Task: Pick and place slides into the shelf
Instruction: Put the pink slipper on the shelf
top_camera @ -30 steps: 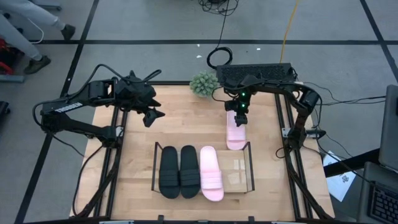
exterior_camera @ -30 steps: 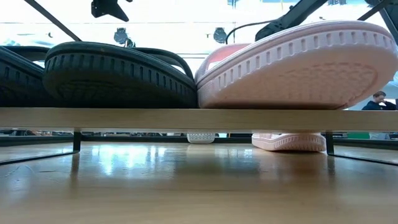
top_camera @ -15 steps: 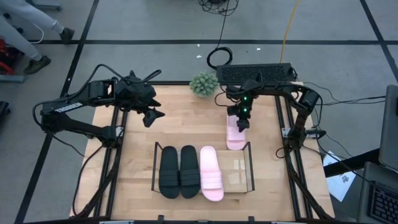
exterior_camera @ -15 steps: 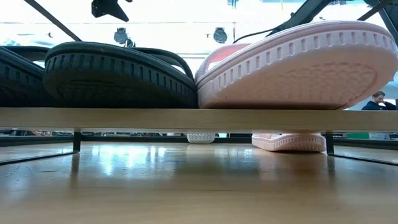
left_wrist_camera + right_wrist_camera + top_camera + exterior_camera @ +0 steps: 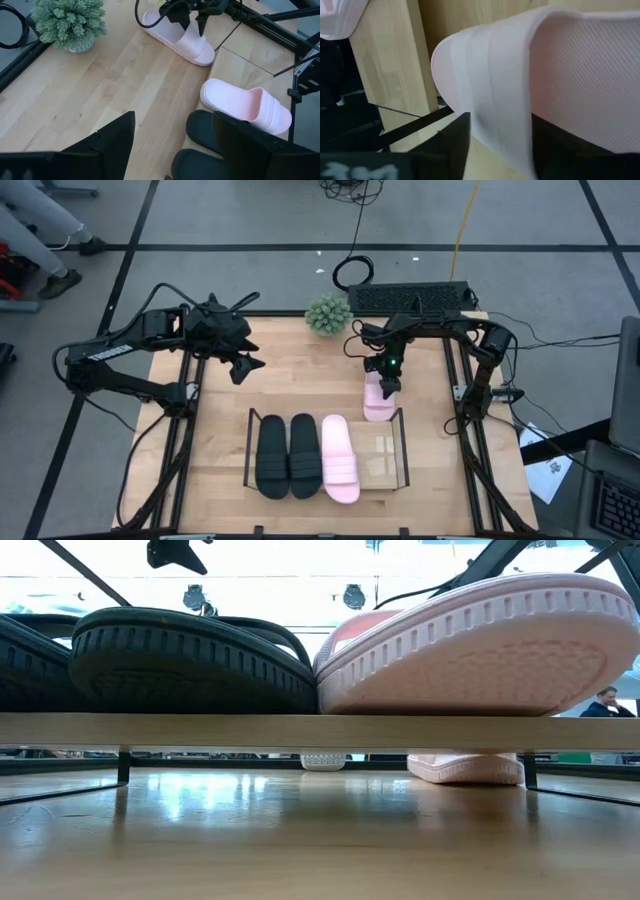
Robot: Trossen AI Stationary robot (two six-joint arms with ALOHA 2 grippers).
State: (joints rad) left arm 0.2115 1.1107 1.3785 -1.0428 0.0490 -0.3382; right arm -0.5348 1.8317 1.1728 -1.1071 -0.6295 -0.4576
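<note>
Three slides already sit side by side on the shelf at the near edge of the table: two black slides on the left, one pink slide beside them. Just beyond the shelf's right end lies the last pink slide, with the right gripper down on it, fingers straddling its strap. Far left, the left gripper hangs spread wide. A plant stands at the far edge.

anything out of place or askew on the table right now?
One pale pink slide sandal lies on the wooden table behind the clear-panelled shelf, while its mate and the two black slides sit on the shelf. The right gripper is at its strap. Nothing looks spilled or damaged.
</note>
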